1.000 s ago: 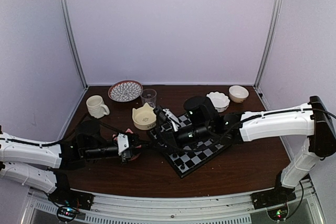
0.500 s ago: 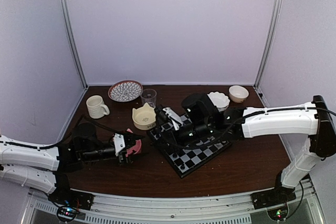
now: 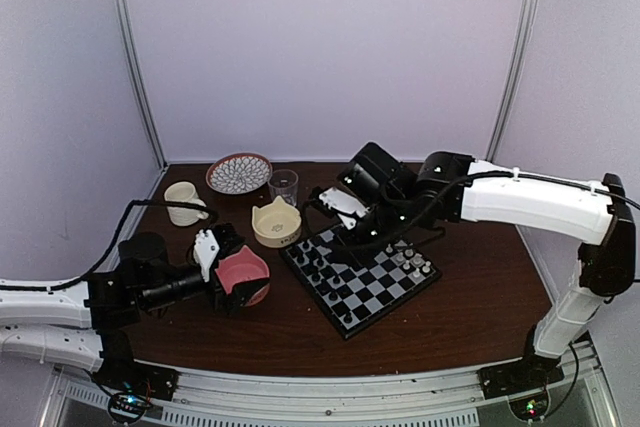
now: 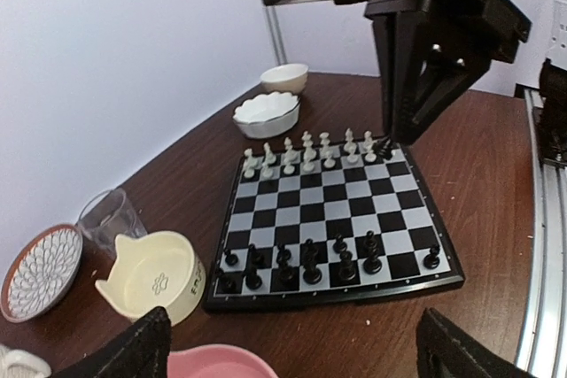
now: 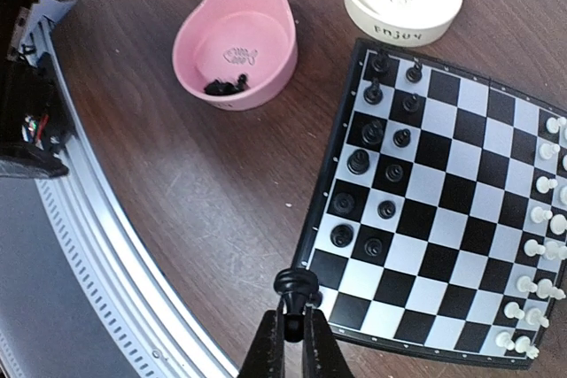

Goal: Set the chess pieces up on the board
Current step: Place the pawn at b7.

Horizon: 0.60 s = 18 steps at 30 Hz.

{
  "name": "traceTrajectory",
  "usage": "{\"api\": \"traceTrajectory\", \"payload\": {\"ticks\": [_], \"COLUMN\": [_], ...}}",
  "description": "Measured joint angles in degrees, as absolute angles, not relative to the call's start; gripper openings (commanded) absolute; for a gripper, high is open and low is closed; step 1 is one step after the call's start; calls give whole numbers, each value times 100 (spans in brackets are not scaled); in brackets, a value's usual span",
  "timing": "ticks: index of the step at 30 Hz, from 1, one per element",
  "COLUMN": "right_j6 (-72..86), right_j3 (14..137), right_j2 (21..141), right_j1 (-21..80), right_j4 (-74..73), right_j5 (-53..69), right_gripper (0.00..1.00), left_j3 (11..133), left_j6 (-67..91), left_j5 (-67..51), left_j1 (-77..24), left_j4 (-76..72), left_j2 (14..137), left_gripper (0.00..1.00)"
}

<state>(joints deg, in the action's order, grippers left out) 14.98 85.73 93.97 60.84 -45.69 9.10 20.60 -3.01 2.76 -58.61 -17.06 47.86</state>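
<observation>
Tiny black plastic chess pieces [image 5: 359, 162]: most standing upright in two rows along one edge of the flat black-and-grey checked chessboard [image 5: 443, 210], with gaps toward one end. A few more lying loose in the pink cat-eared bowl [image 5: 190, 50] just beside the board on the dark wooden tabletop [image 5: 221, 201], kept there as the supply. One black piece [image 5: 297, 288] pinched between the closed fingertips of the right gripper [image 5: 292, 320], held above the board, probably for a straight drop onto a free square on the black side; cannot tell which square. Tiny white chessmen [image 4: 306, 158] ranked along the opposite edge, out of the way. Left gripper [image 3: 220, 267] spread wide and holding nothing, hovering at the pink bowl, seemingly placed for the next pick. Cream cat-eared bowl [image 4: 151, 281] just beside the board's corner, empty as far as visible.
</observation>
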Motion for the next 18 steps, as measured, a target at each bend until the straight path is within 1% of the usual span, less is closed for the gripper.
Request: {"api": "traceTrajectory", "payload": {"ticks": [6,12,18], "right_j6": [1168,1004,864], "right_j3": [9362,9504,9566], "right_j2": [10379,10868,11148], "right_j1": [6010,5968,5846], "right_j4": [-5708,-6182,-6353], "right_j5": [582,513,539], "right_gripper": [3,3,5], "left_j3": [2112,2244,2453], "left_j6": [506,1404,1890], "left_j5": [1199,1907,2178], "left_j1": [-5861,-5861,-5861], "left_j4": [-794,233,989], "left_j2": [4421,3970,3806], "left_gripper": [98,98,98]}}
